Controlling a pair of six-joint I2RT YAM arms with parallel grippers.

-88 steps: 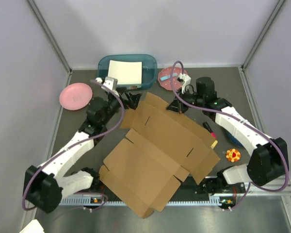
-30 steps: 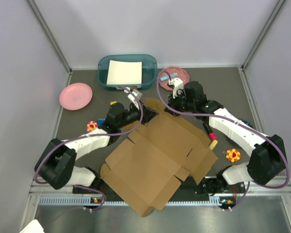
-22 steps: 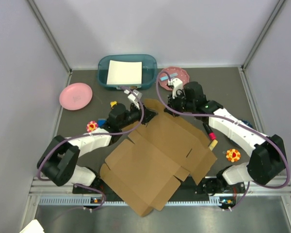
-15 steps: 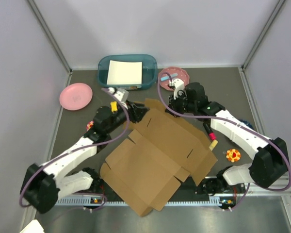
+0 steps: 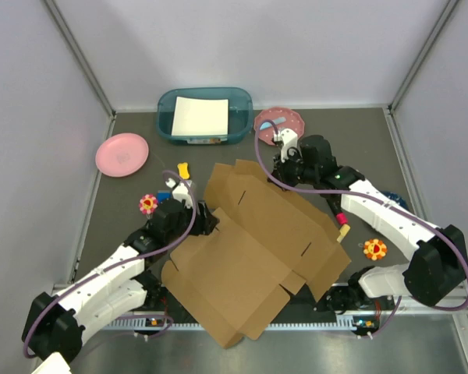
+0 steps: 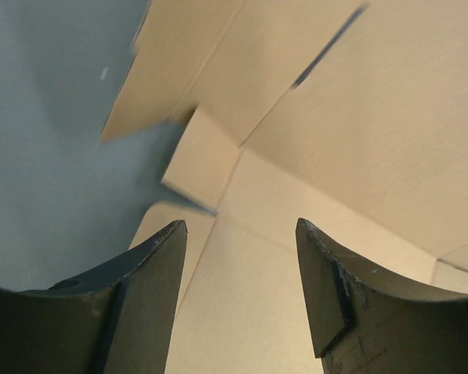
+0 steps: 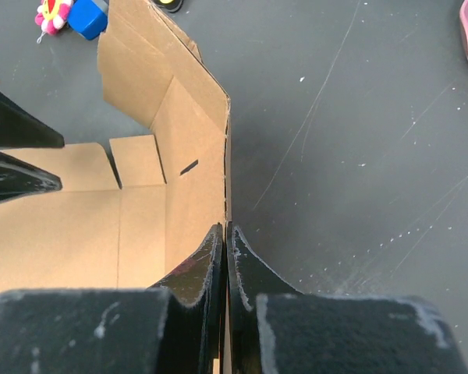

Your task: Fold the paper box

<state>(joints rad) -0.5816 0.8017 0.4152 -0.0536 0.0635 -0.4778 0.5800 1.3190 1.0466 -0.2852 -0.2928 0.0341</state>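
Retreating toward the table's near-left corner, the left gripper (image 6: 240, 227) hung released above the paper box (image 5: 253, 245) at mid-table; the right gripper (image 7: 226, 231) clenched the box's raised far-edge flap.

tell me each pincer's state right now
Left pincer: open, empty, at the plain brown corrugated cardboard box.
Right pincer: shut on that box's raised wall.

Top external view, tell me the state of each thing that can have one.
paper box: mostly unfolded flat, far wall raised.
right end effector: shut on the paper box's raised wall.
left end effector: open, over the cardboard, holding nothing.
teal bin: open-topped, white sheet inside.
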